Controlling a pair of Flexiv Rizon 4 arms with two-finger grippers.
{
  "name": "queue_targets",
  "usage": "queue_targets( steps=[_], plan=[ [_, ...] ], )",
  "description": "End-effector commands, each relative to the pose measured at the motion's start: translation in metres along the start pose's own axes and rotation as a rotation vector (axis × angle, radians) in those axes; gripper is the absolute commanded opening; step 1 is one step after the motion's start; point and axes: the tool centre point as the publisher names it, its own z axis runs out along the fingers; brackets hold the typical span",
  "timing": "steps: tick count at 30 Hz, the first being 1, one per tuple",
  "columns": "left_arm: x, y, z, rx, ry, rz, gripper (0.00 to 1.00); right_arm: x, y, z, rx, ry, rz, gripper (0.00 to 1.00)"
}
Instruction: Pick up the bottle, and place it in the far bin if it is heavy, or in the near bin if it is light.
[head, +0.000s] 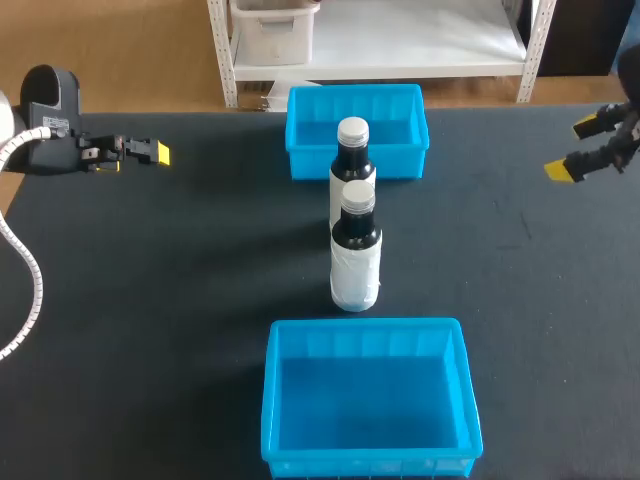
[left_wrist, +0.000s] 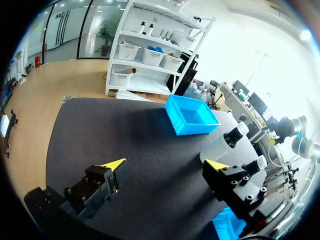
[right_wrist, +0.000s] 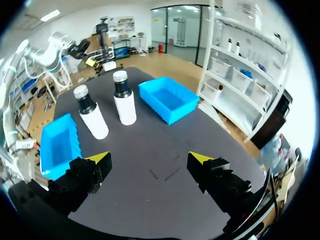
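At opposite sides, L tool (head: 135, 158), R tool (head: 573, 148) hover, jaws apart.

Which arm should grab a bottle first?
Right, probably, though it's close: both dark, white-labelled plastic bottles stand unblocked ahead of its open jaws, while the left jaws partly hide them.

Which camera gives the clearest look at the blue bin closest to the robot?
The head view: the near bin shows whole from above, empty inside. The right wrist view shows it from one side, at a slant. The left wrist view catches only a corner of it.
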Motion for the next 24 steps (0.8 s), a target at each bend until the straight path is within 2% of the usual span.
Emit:
queue_targets(
  steps=[1,5,10,13,18,24],
  plan=[
    [0.000,0.000,0.000,0.000,0.000,0.000,1.00,-0.001,-0.006,0.001,-0.295,0.033,-0.219,1.00],
    [0.000,0.000,0.000,0.000,0.000,0.000,1.00,-0.001,-0.006,0.001,-0.295,0.033,-0.219,1.00],
    [0.000,0.000,0.000,0.000,0.000,0.000,1.00,-0.007,0.006,0.008,-0.262,-0.089,-0.413,1.00],
    [0.000,0.000,0.000,0.000,0.000,0.000,1.00,-0.007,0.017,0.015,-0.264,-0.149,-0.451,1.00],
    [0.000,0.000,0.000,0.000,0.000,0.000,1.00,-0.008,0.032,0.033,-0.311,-0.211,-0.439,1.00],
    [0.000,0.000,0.000,0.000,0.000,0.000,1.00,-0.016,0.053,0.052,-0.335,-0.219,-0.427,1.00]
  ],
)
